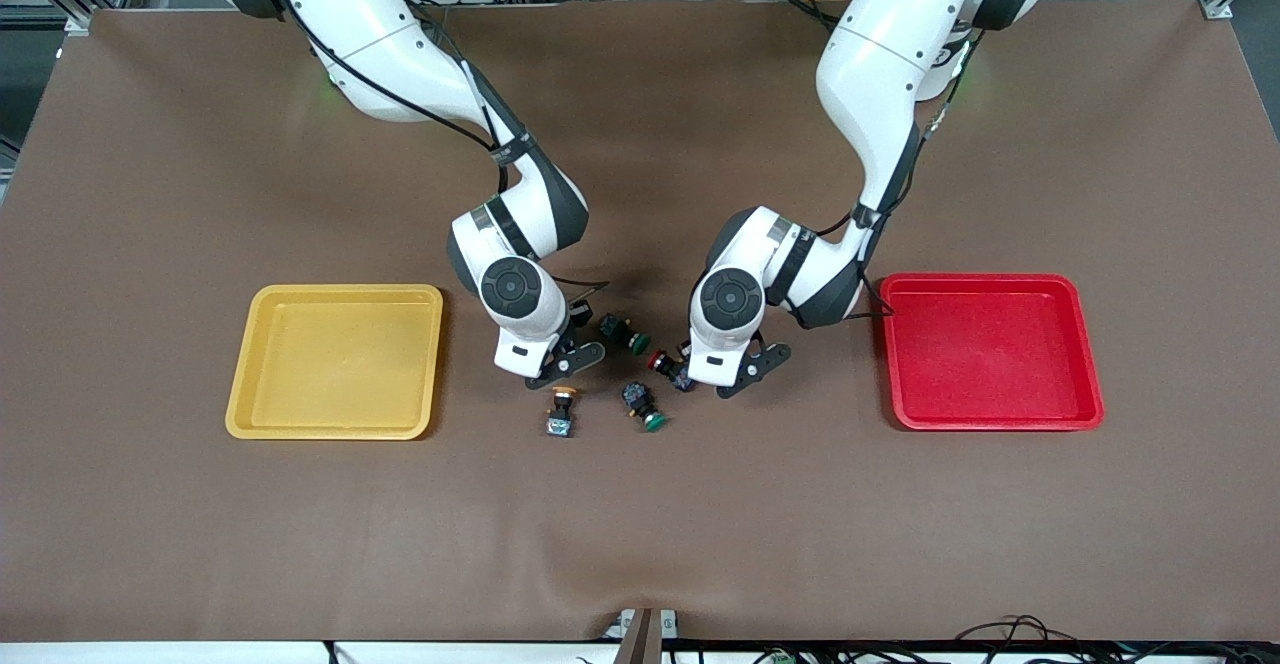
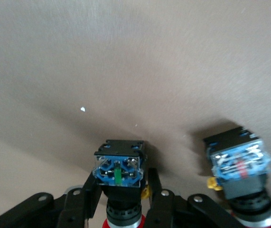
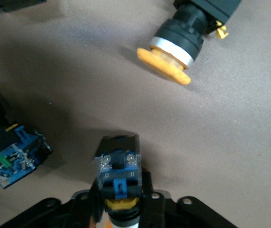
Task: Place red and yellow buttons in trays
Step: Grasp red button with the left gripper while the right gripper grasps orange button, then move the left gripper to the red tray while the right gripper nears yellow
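Both arms work the cluster between the trays: the left gripper pinches a red-capped button, the right gripper a yellow-capped button. Best practice: lift straight, clearing the loose yellow button, then carry each over the red tray and yellow tray.

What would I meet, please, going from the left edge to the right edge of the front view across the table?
yellow tray → right gripper, low over the mat, above the yellow-capped button → green-capped button → left gripper, beside a red-capped button → red tray
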